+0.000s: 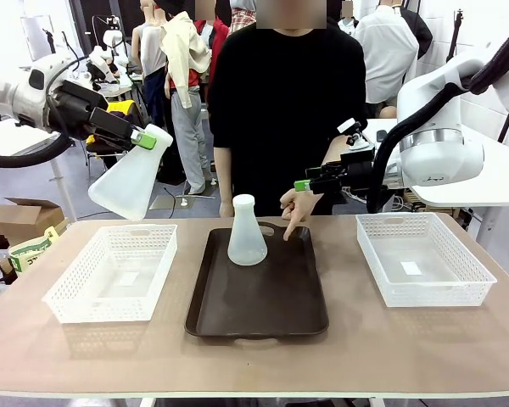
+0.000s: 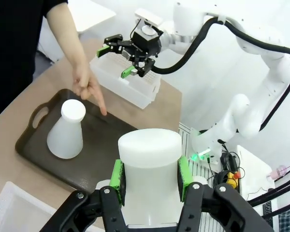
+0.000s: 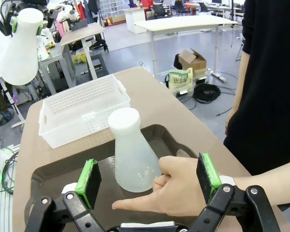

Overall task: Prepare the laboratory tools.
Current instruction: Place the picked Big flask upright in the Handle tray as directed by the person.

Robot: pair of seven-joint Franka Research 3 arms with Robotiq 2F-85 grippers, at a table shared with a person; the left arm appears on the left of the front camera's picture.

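Above the left basket point(image 1: 112, 271), our left hand point(image 1: 144, 138) is clamped on one flask point(image 1: 134, 182) by its neck — light, stiff, slick, we judge. On the tray point(image 1: 259, 292) stands the second flask point(image 1: 247, 231); our right hand point(image 1: 310, 181) hovers agape, holding nothing — neck grip suits.

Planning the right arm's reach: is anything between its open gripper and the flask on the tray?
Yes. The person's hand, pointing at the tray, lies between the right gripper and the flask.

Above the left basket point(image 1: 112, 273), the left gripper point(image 1: 144, 138) clamps a tilted flask point(image 1: 132, 186); another flask point(image 1: 246, 232) stands on the tray point(image 1: 256, 305).
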